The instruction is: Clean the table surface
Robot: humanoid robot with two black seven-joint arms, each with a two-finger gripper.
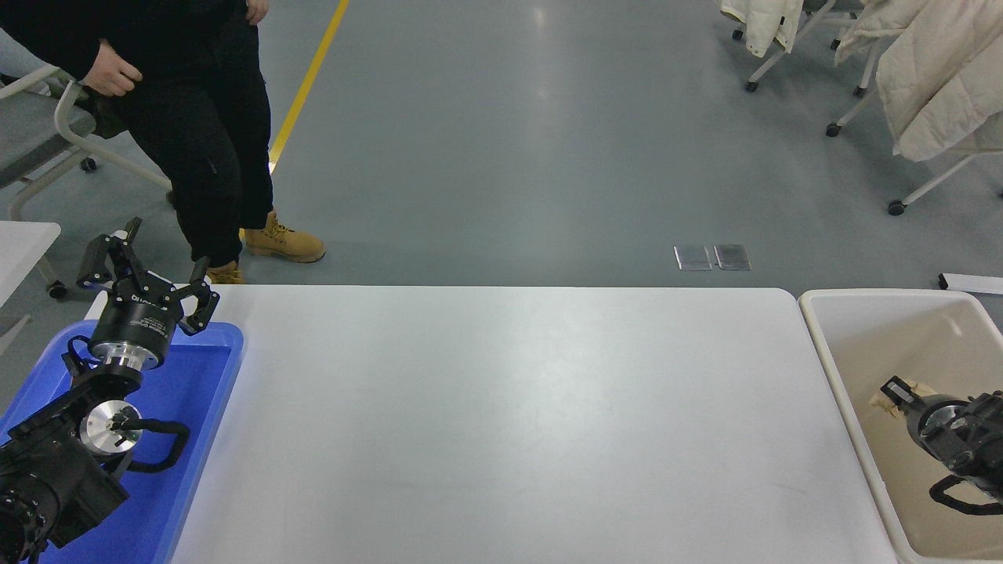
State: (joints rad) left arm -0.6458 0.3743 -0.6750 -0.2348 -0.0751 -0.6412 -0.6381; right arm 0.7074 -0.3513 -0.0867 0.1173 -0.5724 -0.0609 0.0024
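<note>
You are looking down on the white table surface [517,423], spanning the middle. Your right gripper [893,394] is reaching inside the beige bin [831,368], fingers closing on a tan wad [884,402]. Your left gripper [149,278] is hovering spread wide, empty, over the blue tray [211,384].

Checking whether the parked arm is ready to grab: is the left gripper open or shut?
Open. The left gripper hangs above the blue tray's far end, its fingers spread wide with nothing between them.
</note>
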